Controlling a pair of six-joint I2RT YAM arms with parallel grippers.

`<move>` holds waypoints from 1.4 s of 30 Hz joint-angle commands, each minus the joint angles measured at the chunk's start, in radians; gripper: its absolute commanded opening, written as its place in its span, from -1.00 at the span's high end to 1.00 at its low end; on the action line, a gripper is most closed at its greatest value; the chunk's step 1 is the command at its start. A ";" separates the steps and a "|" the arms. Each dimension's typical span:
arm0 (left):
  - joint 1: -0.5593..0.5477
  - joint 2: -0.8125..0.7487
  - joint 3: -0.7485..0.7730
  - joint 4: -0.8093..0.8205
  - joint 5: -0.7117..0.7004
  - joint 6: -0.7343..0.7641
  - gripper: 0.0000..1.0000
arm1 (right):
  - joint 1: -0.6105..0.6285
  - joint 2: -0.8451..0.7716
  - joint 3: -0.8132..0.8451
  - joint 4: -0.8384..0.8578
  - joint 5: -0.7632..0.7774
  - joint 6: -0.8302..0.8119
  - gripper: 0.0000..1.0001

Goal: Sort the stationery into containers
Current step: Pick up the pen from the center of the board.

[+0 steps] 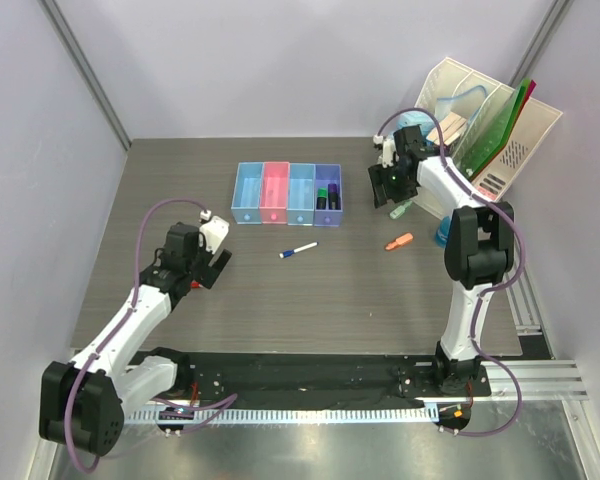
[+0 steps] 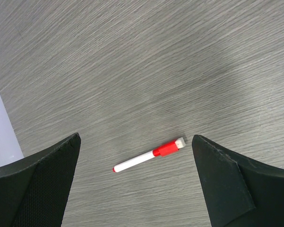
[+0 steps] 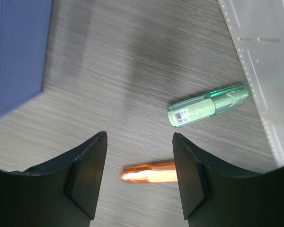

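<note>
The four joined trays (image 1: 287, 192) stand at mid-table; the purple one (image 3: 14, 52) holds a green and a dark highlighter. A white marker with a blue cap (image 1: 298, 250) lies in front of them. My left gripper (image 1: 216, 264) is open and empty, hovering over a white marker with a red cap (image 2: 149, 159), which lies between its fingers in the wrist view. My right gripper (image 1: 390, 195) is open and empty above the table. An orange highlighter (image 3: 149, 172) lies between its fingers, apart from them, and a green highlighter (image 3: 208, 105) lies just beyond. Both also show from above, orange (image 1: 399, 241) and green (image 1: 402, 209).
A large white slanted file rack (image 1: 500, 140) with folders stands at the back right, close behind the right arm. A blue roll (image 1: 442, 236) sits partly hidden by that arm. A metal rail (image 3: 255, 52) runs along the table's right edge.
</note>
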 commanded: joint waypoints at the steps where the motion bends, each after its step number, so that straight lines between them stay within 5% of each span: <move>1: 0.006 -0.014 -0.013 0.034 -0.001 -0.001 -0.99 | 0.006 -0.062 -0.060 0.123 0.027 0.307 -0.25; 14: 0.006 -0.034 -0.043 0.048 0.018 -0.004 -0.99 | 0.012 -0.136 -0.263 0.356 0.404 0.477 -0.27; 42: 0.006 -0.049 -0.115 0.102 0.042 0.030 -1.00 | 0.072 0.009 -0.326 0.497 0.595 0.553 -0.22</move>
